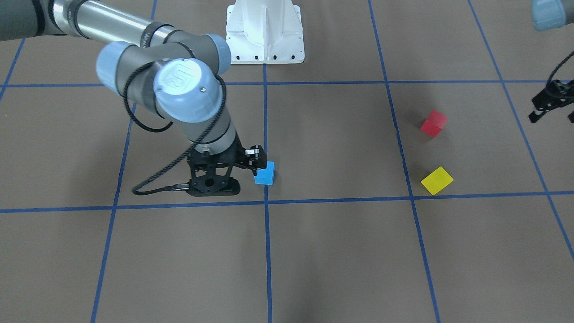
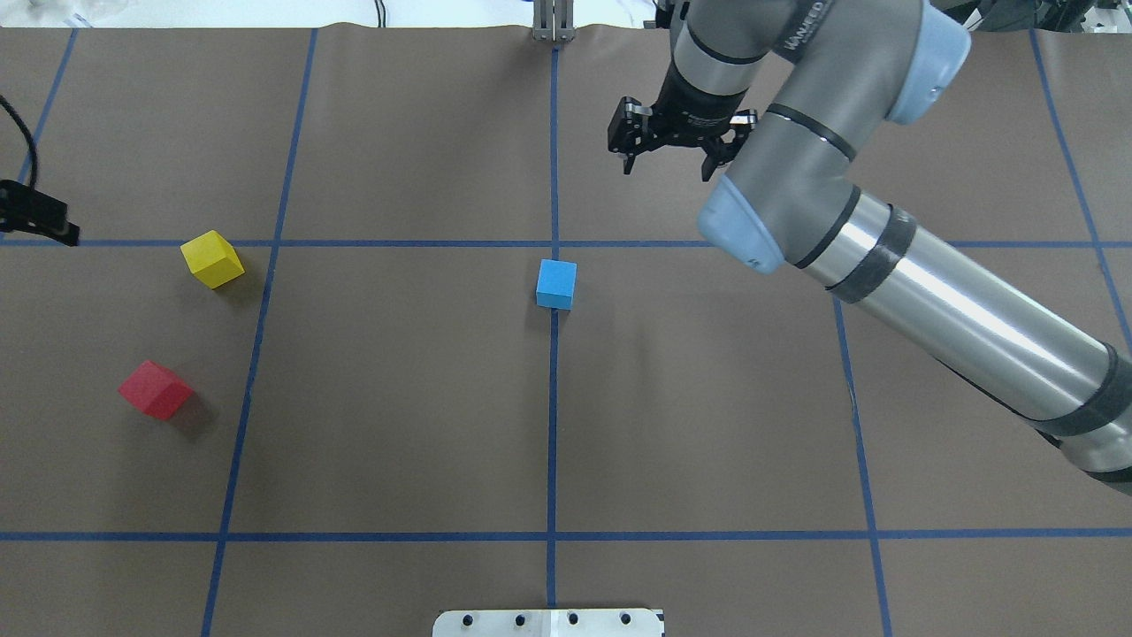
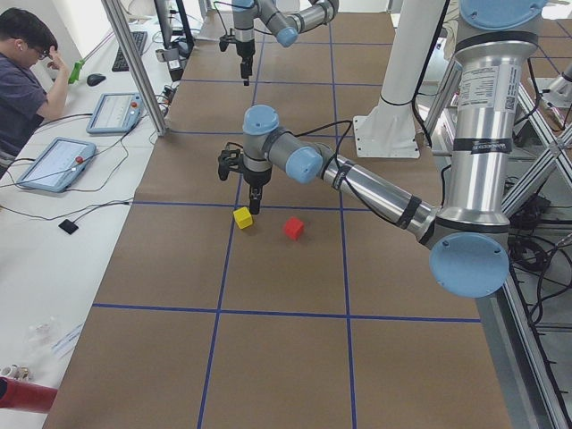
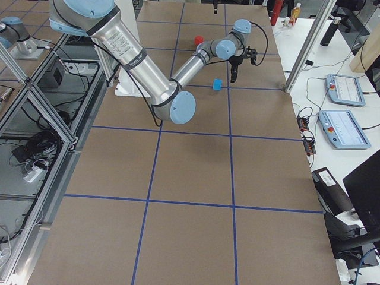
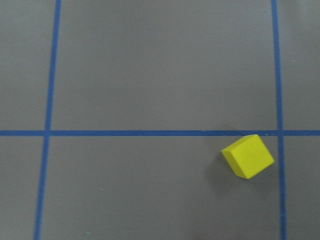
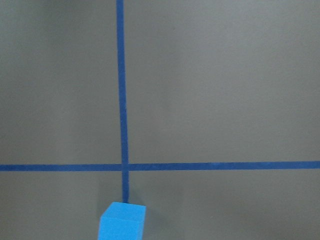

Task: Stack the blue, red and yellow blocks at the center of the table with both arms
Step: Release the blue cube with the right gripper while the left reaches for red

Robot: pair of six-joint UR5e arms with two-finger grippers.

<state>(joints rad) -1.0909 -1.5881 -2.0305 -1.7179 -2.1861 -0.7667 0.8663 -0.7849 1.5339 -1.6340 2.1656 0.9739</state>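
Three blocks lie apart on the table, none stacked. The blue block (image 2: 555, 284) sits flat on the centre tape line, about midway between the table's two ends, so I judge the base of the stack to be in place. The red block (image 2: 156, 389) and the yellow block (image 2: 212, 258) are both well off toward the robot's left end. Red is nearer the robot's edge and yellow is nearer the far edge.

The right gripper (image 2: 668, 168) hangs above the table, past blue toward the far edge, with its fingers spread and nothing between them. Its wrist view catches blue only at the bottom of the frame.

The left gripper (image 1: 553, 117) is at the left end, raised, and its fingers look parted and empty, though the front view shows only part of it. Its wrist view shows yellow to the lower right and not between the fingers.

The step in hand seems to be the second block, which falls to the left arm. Next it should centre over the chosen block, turn the wrist to match that block's skewed faces, drop and close. Then it carries the block to the middle and sets it squarely on blue. The right arm must stay clear of that spot.
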